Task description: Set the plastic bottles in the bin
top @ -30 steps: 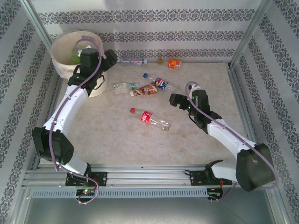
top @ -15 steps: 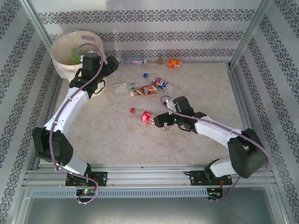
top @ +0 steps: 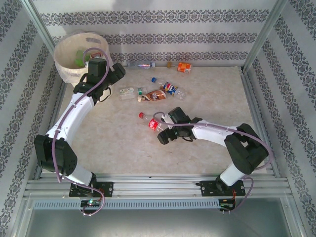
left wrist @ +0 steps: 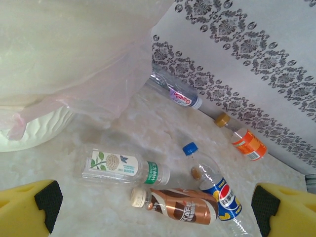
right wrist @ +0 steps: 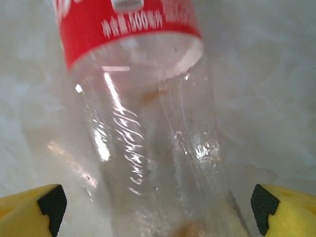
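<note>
My right hand is wide open and empty, straddling the red-labelled bottle lying mid-way across the bench, well apart from the far-left bin. It looks light, thin and slick, likely to dent, so I'd pinch the clear body gently.

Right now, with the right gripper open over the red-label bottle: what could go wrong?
1. The right gripper straddles the red-label bottle on its clear, smooth body, jaws open. Closing there, the bottle may slip out or buckle.
2. The bin stands in the far left corner with the left gripper open beside it. Carrying the bottle across might crowd that arm.
</note>
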{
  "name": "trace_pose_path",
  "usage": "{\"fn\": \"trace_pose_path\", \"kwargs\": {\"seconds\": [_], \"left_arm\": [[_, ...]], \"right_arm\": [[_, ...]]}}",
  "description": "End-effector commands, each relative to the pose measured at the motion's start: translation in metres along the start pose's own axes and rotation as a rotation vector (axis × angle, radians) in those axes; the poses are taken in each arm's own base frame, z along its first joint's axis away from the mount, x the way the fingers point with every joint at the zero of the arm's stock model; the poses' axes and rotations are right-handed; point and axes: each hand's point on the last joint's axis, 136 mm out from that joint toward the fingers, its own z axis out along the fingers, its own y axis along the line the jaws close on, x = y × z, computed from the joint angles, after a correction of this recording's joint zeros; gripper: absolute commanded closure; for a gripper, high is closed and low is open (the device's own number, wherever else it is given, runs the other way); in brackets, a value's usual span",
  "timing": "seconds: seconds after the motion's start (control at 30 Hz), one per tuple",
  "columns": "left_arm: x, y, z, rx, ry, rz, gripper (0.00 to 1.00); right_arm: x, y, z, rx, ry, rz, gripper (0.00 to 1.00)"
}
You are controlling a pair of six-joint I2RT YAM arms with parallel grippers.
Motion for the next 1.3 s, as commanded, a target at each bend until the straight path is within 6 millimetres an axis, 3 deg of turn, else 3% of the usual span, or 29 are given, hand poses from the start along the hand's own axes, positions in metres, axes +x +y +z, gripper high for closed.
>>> {"fn": "trace_pose_path", "kwargs": {"seconds": [0.0, 0.1, 0.23, 0.37, 0.6, 0.97, 1.27], "left_arm": [[0.018, 0.007, -0.007, -0.013, 0.049, -0.017, 0.00], [0.029, 0.016, -0.007, -0.029, 0.074, -0.038, 0.00], [0.043, 0.019, -0.008, -0.012, 0.114, -0.032, 0.00], [0.052, 0.010, -0.009, 0.052, 0.158, 0.012, 0.00], [0.068, -0.010, -0.010, 0.187, 0.229, 0.064, 0.00], [0.096, -0.070, -0.033, 0.580, 0.349, 0.088, 0.00], [0.123, -0.098, -0.033, 0.714, 0.372, 0.077, 0.00]], "right_arm": [[0.003, -0.008, 0.008, 0.088, 0.042, -0.043, 0.03], [0.004, -0.010, 0.014, 0.124, 0.053, -0.052, 0.09], [-0.002, -0.013, 0.012, 0.158, 0.023, -0.052, 0.31], [-0.011, -0.009, 0.005, 0.150, -0.033, -0.062, 0.36], [-0.049, 0.007, -0.026, 0.082, -0.246, -0.052, 0.48], [-0.114, 0.014, -0.077, -0.099, -0.537, 0.064, 0.53], [-0.143, 0.031, -0.089, -0.245, -0.614, 0.086, 0.52]]}}
